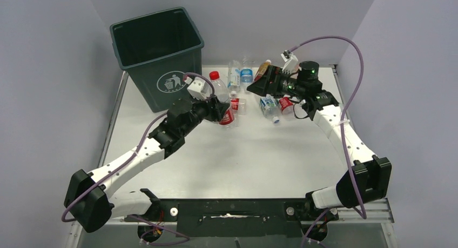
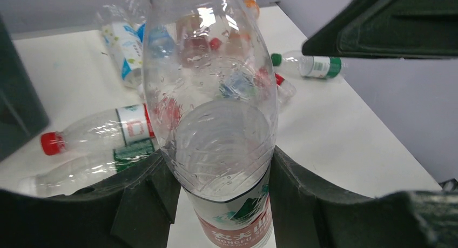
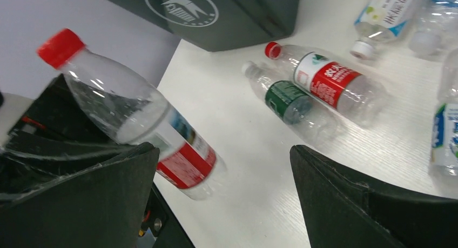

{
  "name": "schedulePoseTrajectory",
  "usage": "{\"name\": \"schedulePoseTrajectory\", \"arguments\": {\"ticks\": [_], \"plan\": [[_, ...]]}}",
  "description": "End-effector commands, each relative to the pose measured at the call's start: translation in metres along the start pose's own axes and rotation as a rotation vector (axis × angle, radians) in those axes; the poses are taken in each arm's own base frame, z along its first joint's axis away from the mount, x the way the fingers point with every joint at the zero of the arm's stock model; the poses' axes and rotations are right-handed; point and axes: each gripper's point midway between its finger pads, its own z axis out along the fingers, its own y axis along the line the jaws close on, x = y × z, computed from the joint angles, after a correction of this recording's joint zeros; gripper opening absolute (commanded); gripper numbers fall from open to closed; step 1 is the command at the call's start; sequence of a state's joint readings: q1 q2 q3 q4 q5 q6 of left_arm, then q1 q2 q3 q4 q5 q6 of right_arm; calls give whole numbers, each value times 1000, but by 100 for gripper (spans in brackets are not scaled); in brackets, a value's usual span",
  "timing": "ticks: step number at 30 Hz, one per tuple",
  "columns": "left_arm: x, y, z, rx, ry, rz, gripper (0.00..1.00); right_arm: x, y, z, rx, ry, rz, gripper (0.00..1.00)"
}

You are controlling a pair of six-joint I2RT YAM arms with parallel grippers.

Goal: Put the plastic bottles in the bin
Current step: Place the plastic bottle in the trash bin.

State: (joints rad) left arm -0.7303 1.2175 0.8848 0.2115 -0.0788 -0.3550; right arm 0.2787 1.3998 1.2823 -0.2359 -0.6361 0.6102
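One bin stands at the far left corner of the table. The left gripper is clamped on a red-capped bottle, held near the bin's front. The right gripper gapes wide above the scattered bottles. I count perhaps eight bottles in all, but the arms cover some and the clear ones blur together.

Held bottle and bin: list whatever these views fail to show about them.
- Top view: inside the bin it is too dark to show whether anything lies there.
- Left wrist view: the held bottle has its cap end cut off by the top edge and its label by the bottom edge.
- Top view: the right claw covers part of the loose bottles, so their count is unsure.
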Motion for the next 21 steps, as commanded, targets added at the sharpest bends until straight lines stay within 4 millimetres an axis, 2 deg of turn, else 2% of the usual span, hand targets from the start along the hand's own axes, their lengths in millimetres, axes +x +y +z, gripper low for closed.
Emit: {"name": "schedulePoseTrajectory", "arguments": {"ticks": [1, 5, 9, 14, 21], "plan": [[-61, 8, -12, 26, -134, -13, 44, -10, -12, -5, 21, -40, -35, 98], [-90, 22, -17, -11, -178, -1, 44, -3, -27, 9, 24, -21, -43, 98], [-131, 39, -22, -51, -237, -4, 44, 0, -41, 26, 27, -17, -65, 98], [-180, 58, -30, -77, -315, -16, 44, 6, -49, 49, 43, 4, -109, 98], [-220, 77, -29, -102, -369, 2, 44, 34, -53, 91, 89, 84, -214, 99]]}}
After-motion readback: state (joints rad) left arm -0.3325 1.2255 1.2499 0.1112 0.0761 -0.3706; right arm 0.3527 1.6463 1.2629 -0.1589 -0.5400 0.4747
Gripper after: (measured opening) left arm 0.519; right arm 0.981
